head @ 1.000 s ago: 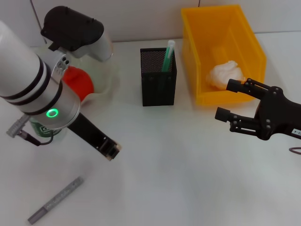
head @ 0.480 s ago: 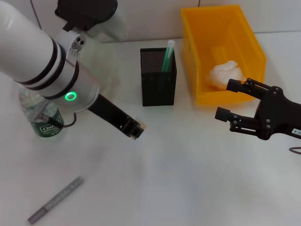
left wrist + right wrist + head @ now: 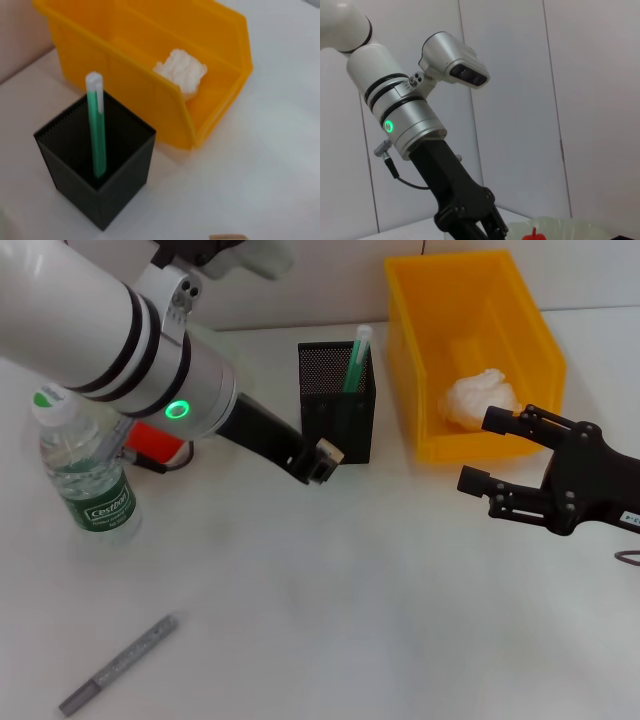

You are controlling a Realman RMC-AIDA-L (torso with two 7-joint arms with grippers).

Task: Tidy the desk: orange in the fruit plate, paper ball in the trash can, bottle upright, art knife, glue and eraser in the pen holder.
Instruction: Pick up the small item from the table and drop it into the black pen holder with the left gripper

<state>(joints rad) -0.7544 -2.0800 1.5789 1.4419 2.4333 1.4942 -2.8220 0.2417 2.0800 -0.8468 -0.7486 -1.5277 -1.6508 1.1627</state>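
Observation:
My left gripper [image 3: 320, 462] is shut on a small tan eraser [image 3: 327, 451] and holds it just in front of the black mesh pen holder [image 3: 337, 418], at its left lower corner. A tan edge of the eraser shows in the left wrist view [image 3: 227, 237]. A green glue stick [image 3: 357, 358] stands in the holder [image 3: 95, 165]. The paper ball [image 3: 480, 395] lies in the yellow bin [image 3: 520, 300]. The bottle [image 3: 85, 475] stands upright at the left. The orange [image 3: 155, 445] is partly hidden behind my left arm. The grey art knife [image 3: 118, 665] lies at the front left. My right gripper [image 3: 485, 452] is open and empty beside the bin.
The yellow bin stands close to the right of the pen holder. The fruit plate [image 3: 555, 227] shows in the right wrist view, mostly hidden in the head view. My left arm [image 3: 110, 330] spans the back left of the table.
My left arm has swung from the front left toward the pen holder, carrying the eraser. The bottle is now uncovered. The right arm has not moved.

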